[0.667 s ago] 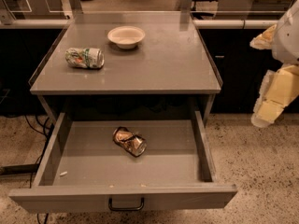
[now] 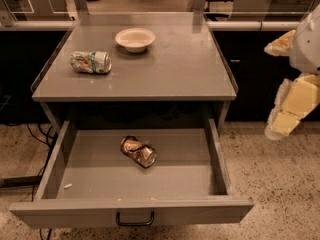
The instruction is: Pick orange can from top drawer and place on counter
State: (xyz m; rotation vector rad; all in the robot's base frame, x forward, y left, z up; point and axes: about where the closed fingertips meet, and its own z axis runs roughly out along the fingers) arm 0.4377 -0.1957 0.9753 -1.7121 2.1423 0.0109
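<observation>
The orange can (image 2: 138, 151), crushed and copper-coloured, lies on its side in the middle of the open top drawer (image 2: 90, 174). The drawer is pulled fully out, and its dark pull handle (image 2: 135, 219) is at the front centre. The counter (image 2: 175, 69) is the grey cabinet top above it. My gripper (image 2: 292, 106) hangs at the far right of the camera view, outside the cabinet, beside and above the drawer's right wall. It is well apart from the can and holds nothing that I can see.
A green-and-white patterned can (image 2: 90, 62) lies on its side on the counter's left part. A white bowl (image 2: 135, 38) stands at the counter's back centre. Speckled floor surrounds the cabinet, with cables (image 2: 22, 134) at the left. Small crumbs lie in the drawer.
</observation>
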